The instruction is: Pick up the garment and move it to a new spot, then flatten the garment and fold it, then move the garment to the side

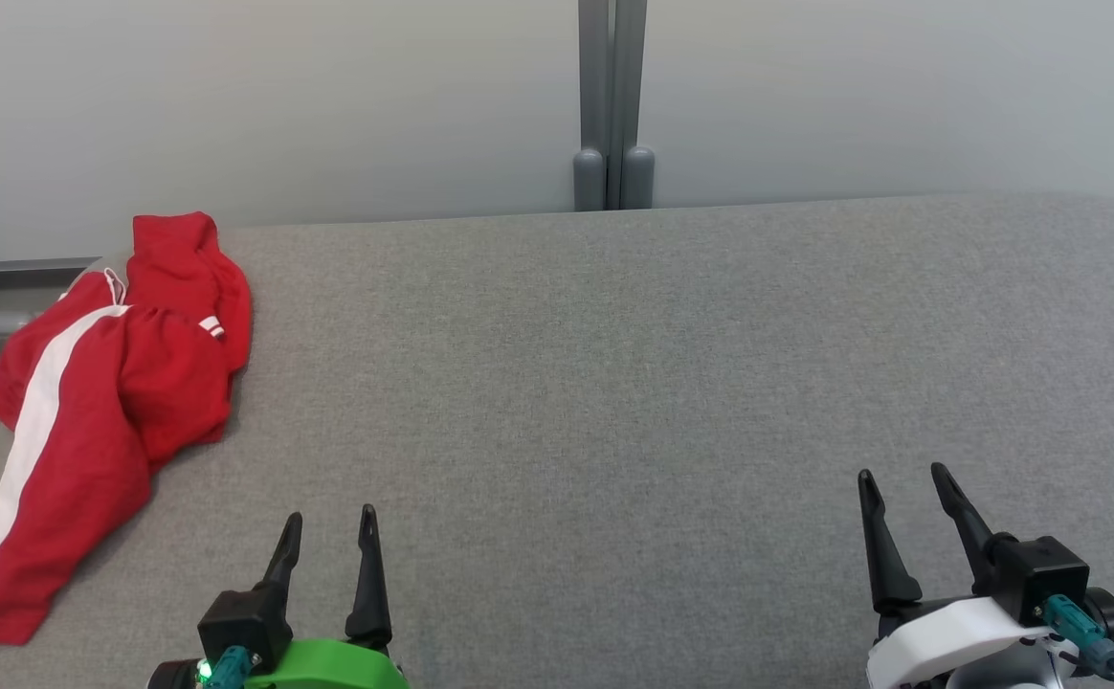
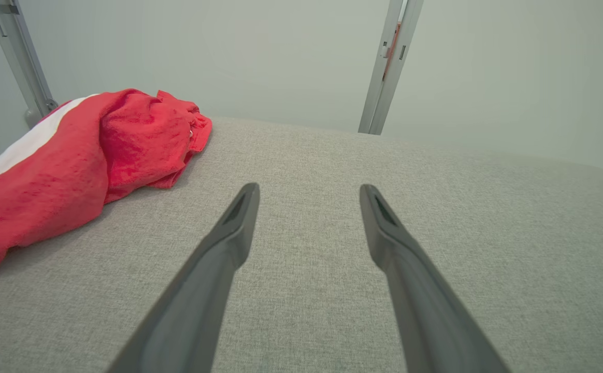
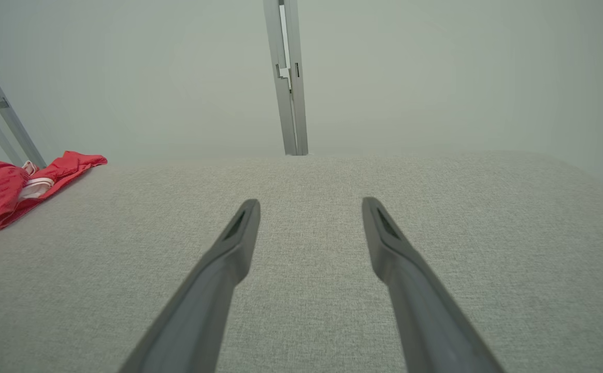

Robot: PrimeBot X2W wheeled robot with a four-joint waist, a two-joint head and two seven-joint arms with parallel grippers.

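A red garment (image 1: 107,402) with a white side stripe lies crumpled at the far left of the grey table (image 1: 614,383), one end hanging toward the left edge. My left gripper (image 1: 329,517) stands open near the front edge, to the right of the garment and apart from it. In the left wrist view the garment (image 2: 84,160) lies up and left of the open left gripper (image 2: 309,191). My right gripper (image 1: 902,474) is open at the front right, far from the cloth. The right wrist view has the garment (image 3: 1,191) at its left edge, the right gripper (image 3: 310,204) empty.
A pale wall runs behind the table, with a grey upright post (image 1: 612,105) at the middle of the far edge. A grey rail (image 1: 2,287) lies beyond the table's left edge behind the garment. The table's corners are rounded.
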